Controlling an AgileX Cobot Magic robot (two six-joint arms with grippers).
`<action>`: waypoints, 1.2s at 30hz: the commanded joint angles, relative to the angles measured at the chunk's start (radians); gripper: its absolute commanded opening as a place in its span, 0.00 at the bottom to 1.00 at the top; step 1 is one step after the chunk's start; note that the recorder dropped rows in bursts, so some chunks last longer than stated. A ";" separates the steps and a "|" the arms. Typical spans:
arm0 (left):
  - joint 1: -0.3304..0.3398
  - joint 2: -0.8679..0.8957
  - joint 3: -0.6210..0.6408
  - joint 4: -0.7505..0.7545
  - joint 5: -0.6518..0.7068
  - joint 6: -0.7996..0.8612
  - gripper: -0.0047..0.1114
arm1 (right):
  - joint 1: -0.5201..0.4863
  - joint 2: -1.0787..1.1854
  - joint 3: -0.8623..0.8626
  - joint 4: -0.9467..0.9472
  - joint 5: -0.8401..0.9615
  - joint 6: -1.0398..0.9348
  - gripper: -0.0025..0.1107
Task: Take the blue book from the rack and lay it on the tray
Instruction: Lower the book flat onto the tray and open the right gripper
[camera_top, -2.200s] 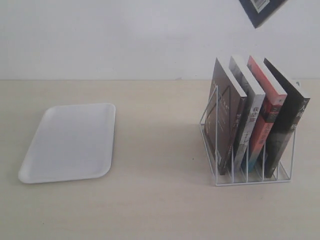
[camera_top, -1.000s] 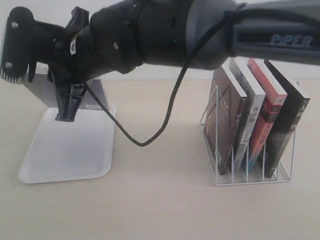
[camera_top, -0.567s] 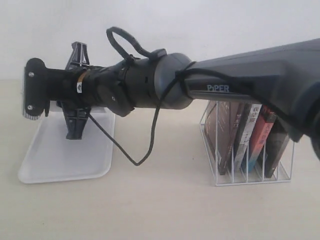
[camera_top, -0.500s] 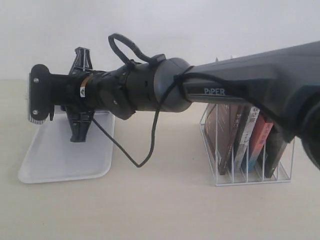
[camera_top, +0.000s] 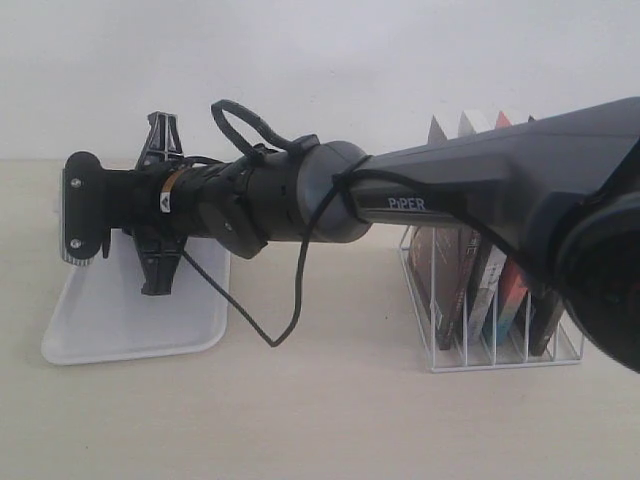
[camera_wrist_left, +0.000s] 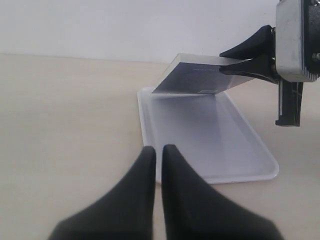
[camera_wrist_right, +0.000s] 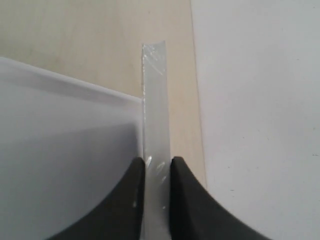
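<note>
**Item 1: blue book**. Out of the rack and held in the air over the tray. It is tilted, with the free edge dipping toward the tray's floor and the gripped edge higher. Whether the low corner touches the tray cannot be told. The cover reads pale grey under glare (its blue does not show here).

**Item 2: right hand**. Closed narrow on one edge of the blue book, a finger on each cover. Its arm reaches across the worktop to the tray.

**Item 3: left hand**. Held back from the tray. The fingers are drawn together to a slit and hold nothing.

**Item 4: rack**. Well apart from the tray, holding other books and partly hidden by the arm.

**Step in hand, as judged:** laying the book down.

**Handling notes:**
- Lower the wrist until the free edge rests on the tray's floor, then bring the gripped edge down so the book settles flat instead of dropping.
- Keep every corner inside the tray's rim, since one perched on the rim would leave the book rocking.
- The pinch is at one edge only, so the book may pivot or sag. Go slowly.
- A glossy cover will likely slide on smooth plastic. Open only once the weight sits on the tray, then draw back level without dragging the book.
</note>
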 joint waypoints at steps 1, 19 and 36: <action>0.003 -0.003 0.003 0.000 -0.006 -0.008 0.08 | 0.016 0.006 -0.004 0.016 0.014 0.028 0.02; 0.003 -0.003 0.003 0.000 -0.006 -0.008 0.08 | 0.026 0.006 -0.004 0.016 0.081 0.102 0.32; 0.003 -0.003 0.003 0.000 -0.006 -0.008 0.08 | 0.028 0.000 -0.004 0.043 0.090 0.161 0.56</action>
